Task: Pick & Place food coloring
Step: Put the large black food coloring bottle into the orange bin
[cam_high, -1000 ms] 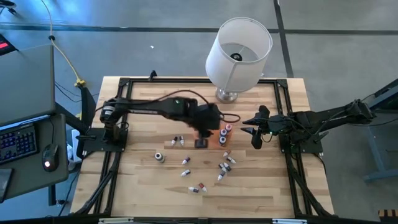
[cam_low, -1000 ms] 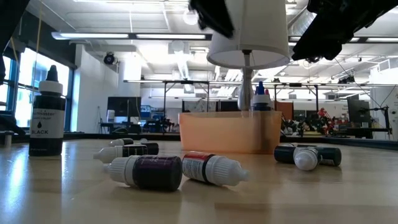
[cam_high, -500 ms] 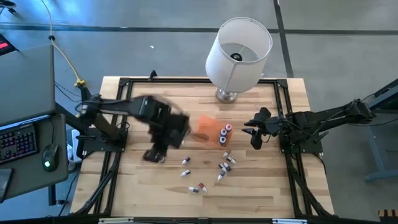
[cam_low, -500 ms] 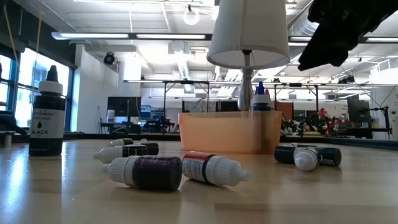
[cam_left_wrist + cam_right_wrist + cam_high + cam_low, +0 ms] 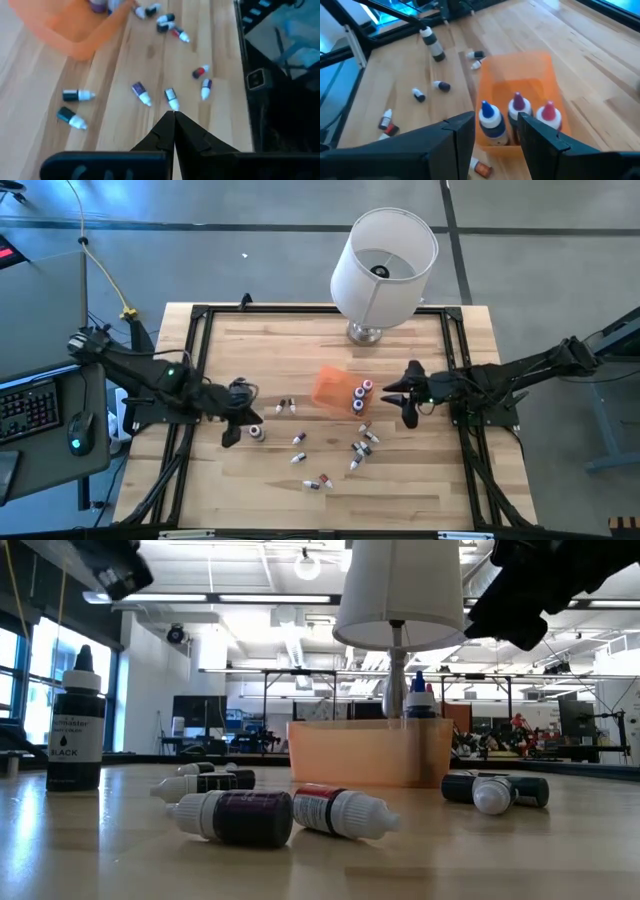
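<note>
— Finds the left hand (image 5: 230, 430) no longer above the orange box (image 5: 328, 387), but swung out toward the tabletop's left edge, just beside the upright black bottle (image 5: 256, 432).

— Carrying anything?

— No. Shows fingers pressed together with nothing between them, seen from its own wrist.

— And the right hand (image 5: 408, 405)?

— Edged a little closer to the box from the right edge. Gapes well apart, empty, and looks down on the three bottles (image 5: 517, 112) standing inside.

— Where does that leave the food coloring?

— Mostly outside. Counts three in the box, the loose bottles (image 5: 360, 448) lying scattered between the box and the tabletop's near edge, two more toward the left (image 5: 285, 407), and the black one upright.

— Meaning?

— Probably marks one drop-off finished and a fresh pick starting, most likely on the black bottle. Needs the left fingers opened first. Leaves plenty to do.
</note>
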Robot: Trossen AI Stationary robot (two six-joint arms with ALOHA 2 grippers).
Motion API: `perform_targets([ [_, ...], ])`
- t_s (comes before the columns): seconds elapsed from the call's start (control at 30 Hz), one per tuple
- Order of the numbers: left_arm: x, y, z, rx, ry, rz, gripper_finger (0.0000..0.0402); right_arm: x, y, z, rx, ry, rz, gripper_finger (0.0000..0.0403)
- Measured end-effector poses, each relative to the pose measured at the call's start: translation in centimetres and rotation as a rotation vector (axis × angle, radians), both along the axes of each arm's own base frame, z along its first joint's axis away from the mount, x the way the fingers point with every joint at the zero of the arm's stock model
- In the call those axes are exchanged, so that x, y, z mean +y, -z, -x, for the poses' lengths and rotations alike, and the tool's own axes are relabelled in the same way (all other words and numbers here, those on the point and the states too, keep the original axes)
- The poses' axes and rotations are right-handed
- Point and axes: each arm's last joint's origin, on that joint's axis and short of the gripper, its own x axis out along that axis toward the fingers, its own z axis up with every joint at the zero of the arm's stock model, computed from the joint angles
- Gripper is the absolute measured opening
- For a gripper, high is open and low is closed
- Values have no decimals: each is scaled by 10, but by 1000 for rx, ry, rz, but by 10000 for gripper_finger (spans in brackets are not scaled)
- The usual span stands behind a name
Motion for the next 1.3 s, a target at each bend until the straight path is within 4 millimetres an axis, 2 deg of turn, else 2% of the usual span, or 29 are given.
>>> perform_targets([
  [0.13,-8,30,12,-57,-41,-96,5,4,-2,-1,-26,-18,-4,139],
  [0.3,-13,52,9,-98,-79,-71,5,4,-2,0,-24,-31,19,139],
  [0.6,-16,48,0,-184,-136,-36,5,4,-3,-1,-33,-39,35,139],
  [0.83,-15,48,0,-193,-129,-95,9,4,-5,-2,-53,-52,61,139],
  [0.97,-14,49,1,-191,-153,-128,41,5,-9,-3,-93,-62,78,139],
  [1.1,-12,51,2,-176,-169,-151,95,5,-12,-5,-121,-78,103,139],
  [1.2,-13,52,2,-160,-134,-135,130,5,-12,-5,-127,-83,114,139],
  [1.3,-12,56,5,-114,-102,-171,150,5,-12,-5,-125,-88,127,139],
])
